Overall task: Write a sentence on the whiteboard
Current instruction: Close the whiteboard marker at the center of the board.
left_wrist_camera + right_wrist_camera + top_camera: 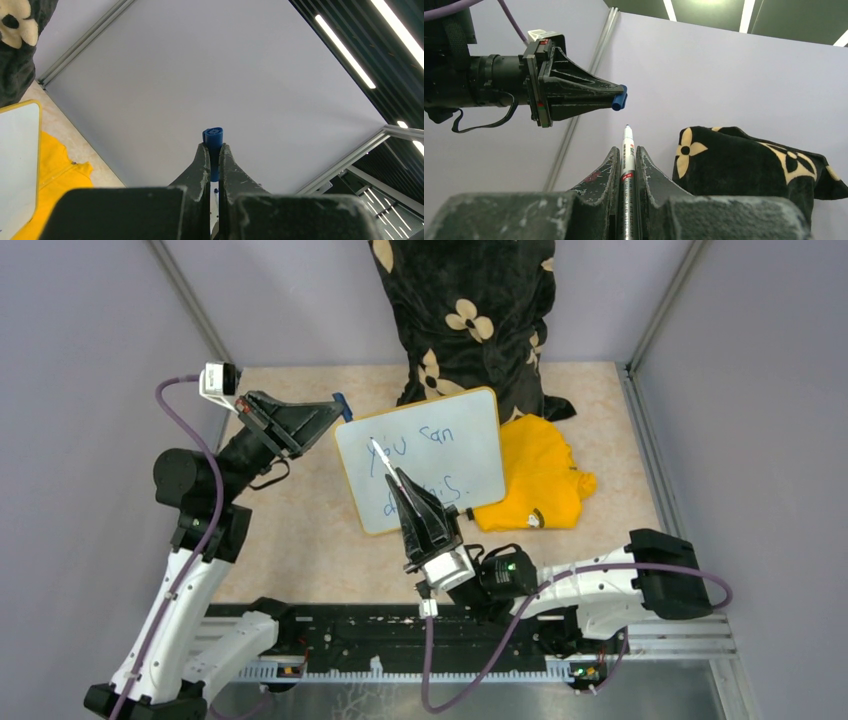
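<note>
The whiteboard (470, 465) lies on the table with its yellowish frame; its edge also shows in the left wrist view (17, 165). The sentence (420, 440) is in blue: "you can" above, and a second line partly hidden behind my right gripper. My right gripper (400, 485) is shut on a white marker (627, 150), raised above the board with its tip (375, 447) pointing up and left. My left gripper (213, 150) is shut on the marker's blue cap (213, 140), held in the air beside the board's upper left corner. The cap (619, 97) sits just above the marker tip, apart from it.
A yellow cloth (540, 480) lies crumpled against the board's right edge. A black cloth with cream flowers (470, 320) hangs at the back, touching the board's far side. Grey walls close in the left, right and back of the table.
</note>
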